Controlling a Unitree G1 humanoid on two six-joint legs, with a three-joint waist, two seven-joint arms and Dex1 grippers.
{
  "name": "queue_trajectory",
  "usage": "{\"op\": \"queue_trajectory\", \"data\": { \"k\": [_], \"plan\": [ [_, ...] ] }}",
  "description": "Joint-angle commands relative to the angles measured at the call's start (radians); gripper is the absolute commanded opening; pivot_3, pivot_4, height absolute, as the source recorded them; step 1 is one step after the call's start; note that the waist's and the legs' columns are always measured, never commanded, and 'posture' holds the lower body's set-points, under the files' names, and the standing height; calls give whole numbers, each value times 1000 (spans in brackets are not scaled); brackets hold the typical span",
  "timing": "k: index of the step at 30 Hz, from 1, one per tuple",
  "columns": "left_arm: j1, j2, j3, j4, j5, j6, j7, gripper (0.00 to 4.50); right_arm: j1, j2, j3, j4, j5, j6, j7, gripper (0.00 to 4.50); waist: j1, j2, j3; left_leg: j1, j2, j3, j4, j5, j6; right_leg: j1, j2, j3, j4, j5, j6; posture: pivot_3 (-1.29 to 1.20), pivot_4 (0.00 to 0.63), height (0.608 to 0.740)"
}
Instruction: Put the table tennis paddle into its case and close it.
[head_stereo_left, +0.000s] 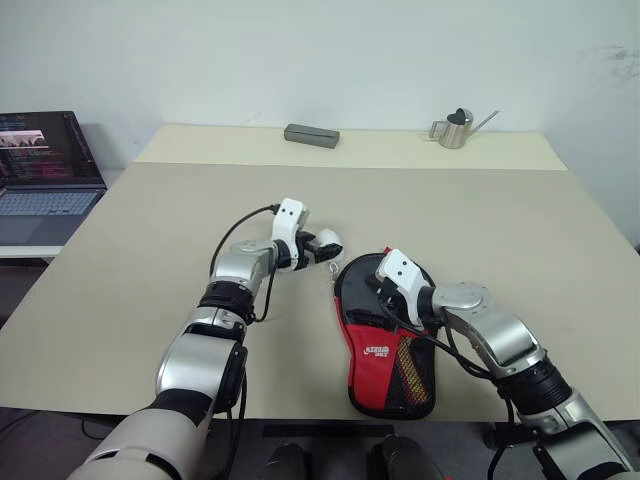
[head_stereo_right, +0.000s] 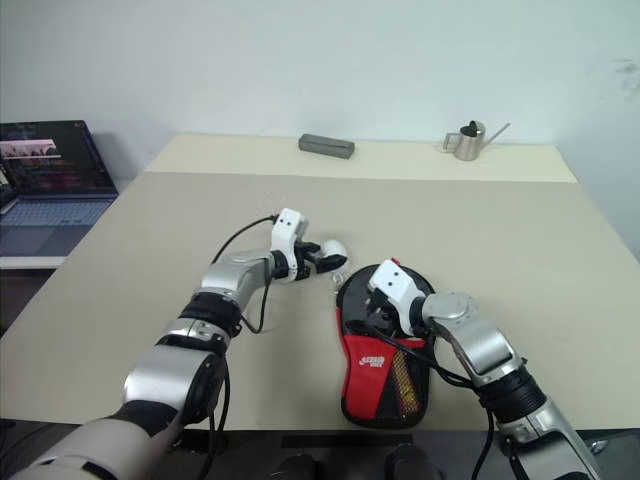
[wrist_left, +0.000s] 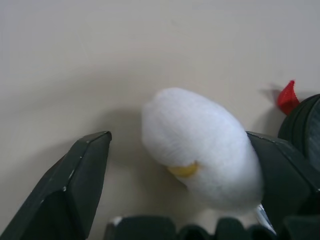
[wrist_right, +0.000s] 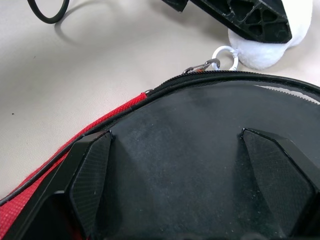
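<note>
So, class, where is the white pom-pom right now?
The white pom-pom lies on the table just left of the case top edge, between the open fingers of the left end effector.

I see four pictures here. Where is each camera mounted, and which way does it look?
Left and right eye views: on the head, looking forward and down at the beige table, both arms showing.
Left wrist view: along the left gripper, its black fingers either side of the white fluffy pom-pom.
Right wrist view: along the right gripper, over the black and red paddle-shaped fabric case.
Both wrist views share the pom-pom.
</note>
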Motion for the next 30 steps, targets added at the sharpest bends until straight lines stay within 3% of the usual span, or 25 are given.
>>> {"op": "queue_trajectory", "data": {
  "k": [1,8,11,15,21,30],
  "plan": [
    [-17,-7,-6,2,17,3,-17,3225,25,5,12,11,-21,20,-11,4500,0,0,0,0,0,0,0,0,0,0,0,0,0,0,0,0,150,740],
    [2,4,-17,-32,27,22,-44,817,42,-4,-77,101,-5,18,-22,4500,2,0,-1,4,0,0,0,0,0,3,0,0,0,0,0,0,150,740],
    [11,7,-15,-50,28,34,-52,200,55,-20,-87,167,-16,-15,-12,4500,2,-1,-2,4,-1,0,0,0,0,4,0,0,0,0,0,0,150,740],
    [24,12,-14,-81,26,54,-63,147,74,-20,-68,275,-59,-100,-21,4500,2,-2,-5,8,-1,1,-2,0,0,6,0,1,0,0,0,0,150,740],
    [45,25,-16,-132,25,86,-77,146,110,-14,-40,262,-61,-132,-12,4500,1,-3,-7,23,0,1,-5,0,0,22,0,1,-4,0,1,0,150,740],
    [34,10,-25,-178,21,100,-97,146,129,16,-11,272,-61,-136,5,4500,1,-5,-9,24,0,1,-6,0,0,23,0,1,-4,-1,1,0,150,740]
  ]
}}
